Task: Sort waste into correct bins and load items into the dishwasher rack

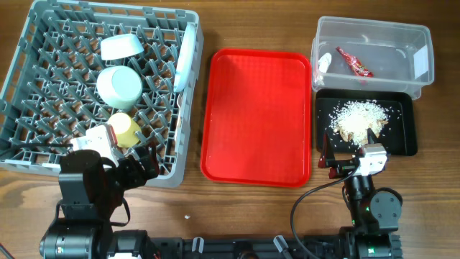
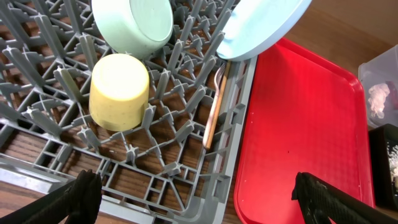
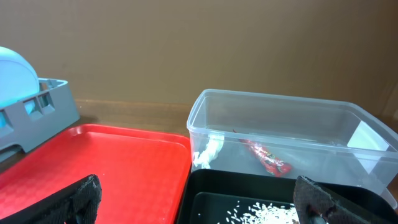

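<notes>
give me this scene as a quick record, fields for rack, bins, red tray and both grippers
rack contents: small white bowl, pale green bowl, yellow cup, and pale blue plate on edge, all in the dishwasher rack
clear tub: red wrapper, white scrap
black tray: rice leftovers
red tray: bare, between rack and bins
left gripper: open, holding nothing, over the rack's near edge
right gripper: open, holding nothing, at the black tray's near edge

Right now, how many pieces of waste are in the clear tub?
2. The red wrapper lies near the middle of the tub; the white scrap is at its left wall. Nothing seems hidden.
</notes>
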### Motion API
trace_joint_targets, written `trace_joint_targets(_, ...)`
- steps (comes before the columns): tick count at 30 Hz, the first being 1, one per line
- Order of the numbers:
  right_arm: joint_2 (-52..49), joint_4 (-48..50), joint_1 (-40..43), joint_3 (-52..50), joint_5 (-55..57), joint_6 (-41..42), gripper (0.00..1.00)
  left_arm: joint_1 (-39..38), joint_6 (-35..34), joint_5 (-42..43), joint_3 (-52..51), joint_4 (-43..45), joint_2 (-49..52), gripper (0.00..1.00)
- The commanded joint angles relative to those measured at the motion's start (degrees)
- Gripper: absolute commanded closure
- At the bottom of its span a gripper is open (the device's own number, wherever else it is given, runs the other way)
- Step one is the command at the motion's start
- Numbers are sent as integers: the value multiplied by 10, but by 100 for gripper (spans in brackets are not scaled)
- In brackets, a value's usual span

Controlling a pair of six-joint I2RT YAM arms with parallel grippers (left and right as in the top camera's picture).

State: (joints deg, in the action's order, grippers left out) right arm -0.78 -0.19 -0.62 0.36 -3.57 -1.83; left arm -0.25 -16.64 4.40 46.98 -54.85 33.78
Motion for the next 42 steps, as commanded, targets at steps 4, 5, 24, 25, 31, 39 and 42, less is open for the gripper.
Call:
trace_joint_targets(4, 0, 2, -2, -1, 2, -8, 0, 0, -5, 5, -1, 2, -3, 0)
trace_joint_targets(5, 0, 2, -2, -1, 2, -8, 0, 0, -5, 5, -1, 2, -3, 0)
trace_joint_targets(24, 0, 2, -2, -1, 2, -8, 0, 1, 12, 18, -342, 332, -315, 0)
trace_joint_targets(25, 0, 2, -2, -1, 2, -8, 0, 1, 12, 17, -362, 361, -330, 0)
trace_joint_targets(31, 0, 2, -2, -1, 2, -8, 0, 1, 45, 11, -462, 596, -336, 0)
trace_joint_targets(39, 0, 2, -2, -1, 2, -8, 0, 0, 68, 18, -467, 509, -335, 0)
trace_joint_targets(42, 0, 2, -2, -1, 2, -8, 0, 0, 68, 17, -467, 509, -333, 0)
